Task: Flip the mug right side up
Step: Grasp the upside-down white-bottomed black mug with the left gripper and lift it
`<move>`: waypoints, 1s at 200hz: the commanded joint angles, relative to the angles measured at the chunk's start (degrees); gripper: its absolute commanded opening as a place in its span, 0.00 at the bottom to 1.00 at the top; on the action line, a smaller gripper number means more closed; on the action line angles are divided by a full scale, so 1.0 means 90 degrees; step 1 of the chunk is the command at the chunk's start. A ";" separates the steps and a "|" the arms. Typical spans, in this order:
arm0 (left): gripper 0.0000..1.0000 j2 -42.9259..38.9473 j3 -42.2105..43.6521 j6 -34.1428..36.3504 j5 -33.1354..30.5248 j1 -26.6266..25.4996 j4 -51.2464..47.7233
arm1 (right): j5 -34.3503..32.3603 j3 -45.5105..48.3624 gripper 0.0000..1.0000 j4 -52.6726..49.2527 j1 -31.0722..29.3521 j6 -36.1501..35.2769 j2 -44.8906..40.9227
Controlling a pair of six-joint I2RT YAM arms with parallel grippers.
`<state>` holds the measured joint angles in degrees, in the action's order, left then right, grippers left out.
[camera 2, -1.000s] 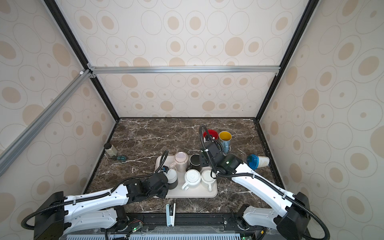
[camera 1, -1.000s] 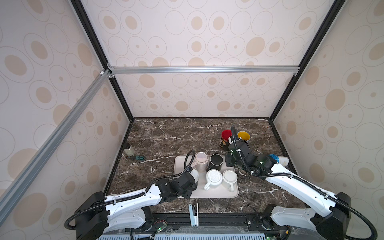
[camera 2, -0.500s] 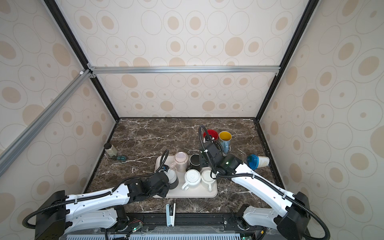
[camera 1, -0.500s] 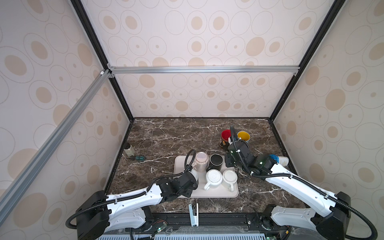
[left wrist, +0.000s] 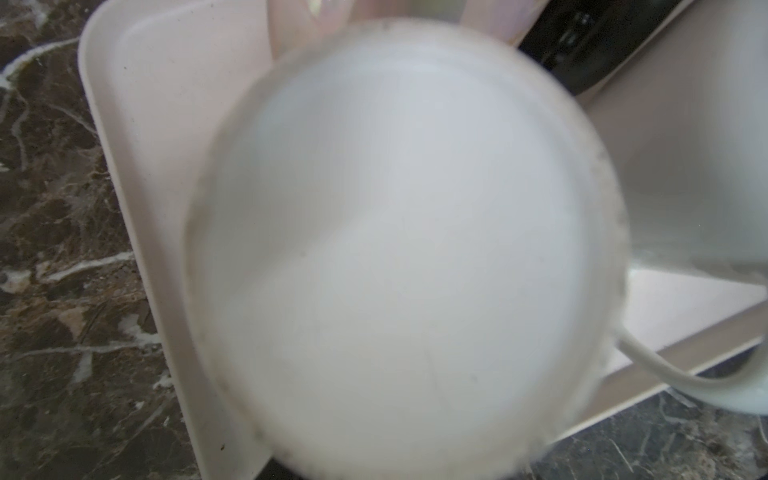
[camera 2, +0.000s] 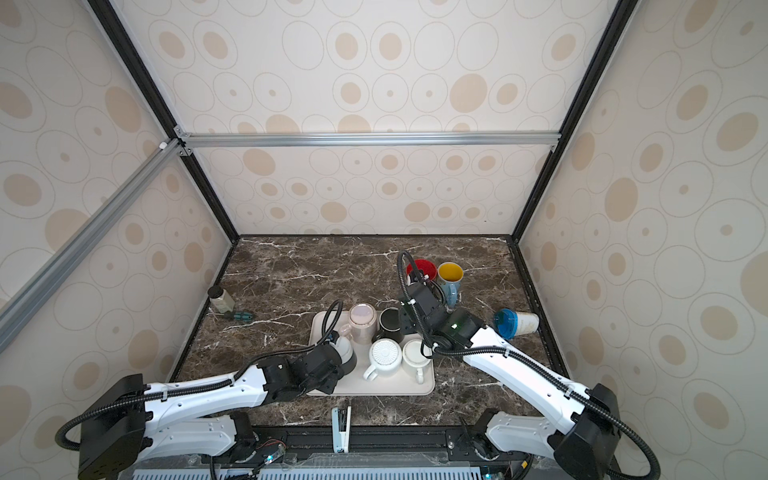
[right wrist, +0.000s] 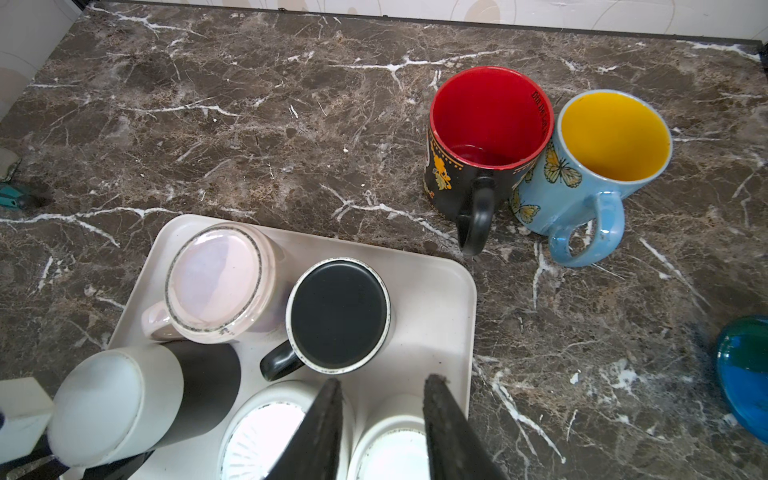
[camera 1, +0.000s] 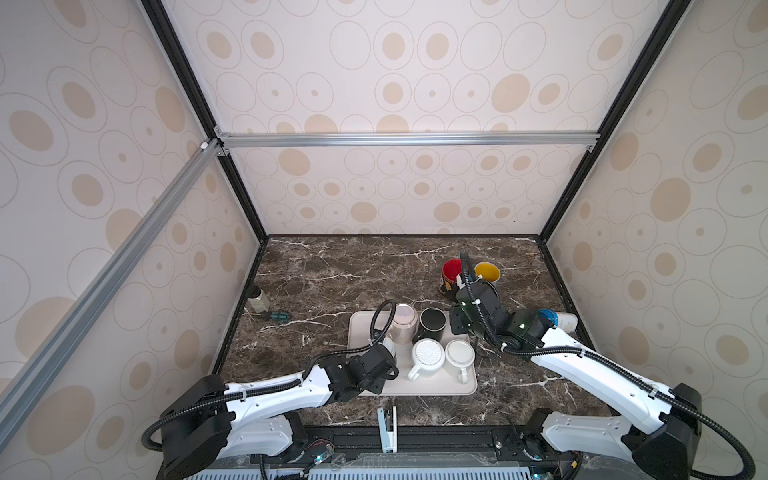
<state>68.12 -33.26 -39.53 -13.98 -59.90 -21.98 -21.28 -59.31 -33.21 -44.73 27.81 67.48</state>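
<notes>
While the right gripper (right wrist: 382, 380) hangs half-open, empty, over the beige plastic tray (right wrist: 434, 299), the white-bottomed dark ceramic mug (right wrist: 112, 399) points its base at the nearer left gripper (camera 1: 384, 358), grip unseen.

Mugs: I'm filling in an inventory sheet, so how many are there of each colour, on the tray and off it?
White mugs: 2
White-and-dark mug: 1
Pink mug: 1
Plain black mug: 1
Black mug, red inside: 1
Blue mug, yellow inside: 1
Total: 7
</notes>
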 commanded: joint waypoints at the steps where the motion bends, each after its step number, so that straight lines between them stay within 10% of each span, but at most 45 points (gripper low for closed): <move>1: 0.35 -0.0037 -0.0294 -0.0141 -0.0351 -0.0048 -0.0170 | -0.0100 0.0084 0.35 -0.0021 -0.0067 0.0044 -0.0176; 111: 0.00 -0.0286 -0.0387 -0.0051 -0.0544 -0.0045 -0.0416 | -0.0075 0.0173 0.31 -0.0014 -0.0147 0.0132 -0.0307; 200: 0.00 -0.1471 -0.0919 0.0407 0.0227 -0.0063 -0.1153 | -0.0053 0.0134 0.29 -0.0034 -0.0262 0.0203 -0.0428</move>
<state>58.98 -35.38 -37.67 -12.51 -59.92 -30.85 -21.23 -58.26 -33.15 -46.24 28.49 64.79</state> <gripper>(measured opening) 0.164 0.297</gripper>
